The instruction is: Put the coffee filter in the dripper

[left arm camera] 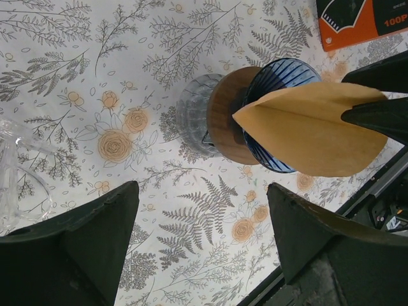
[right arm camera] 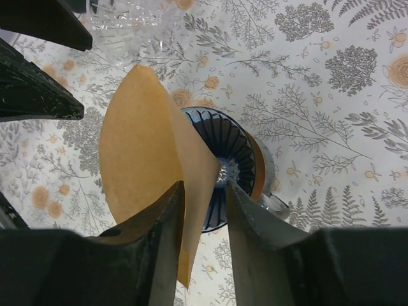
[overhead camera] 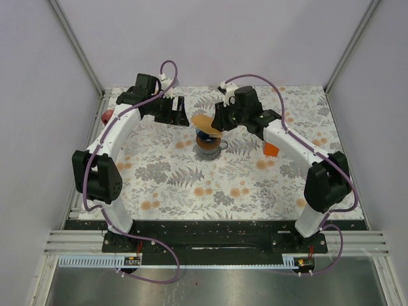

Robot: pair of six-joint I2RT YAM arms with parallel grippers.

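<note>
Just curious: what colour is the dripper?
Dark blue dripper, ribbed inside; clearest in the right wrist view.

A: Top cam sat high at 6 o'clock, looked down toward 12 across the table (overhead camera: 172, 185). Farthest view.
B: Wrists?
A: Both close, facing down. Left wrist had the dripper (left arm camera: 284, 71) at 1 o'clock; right wrist had it near centre. All three shared dripper and coffee filter (overhead camera: 205, 122).

I'm driving two arms, the left arm (overhead camera: 119, 131) and the right arm (overhead camera: 290, 141), each built of white tubes with bulky black joints. A purple cable (overhead camera: 168, 62) loops over each near upper centre. They share a black base plate (overhead camera: 217, 239) at the bottom. Matte black wedge fingers (left arm camera: 76, 255) fill the lower edges of both wrist views.
</note>
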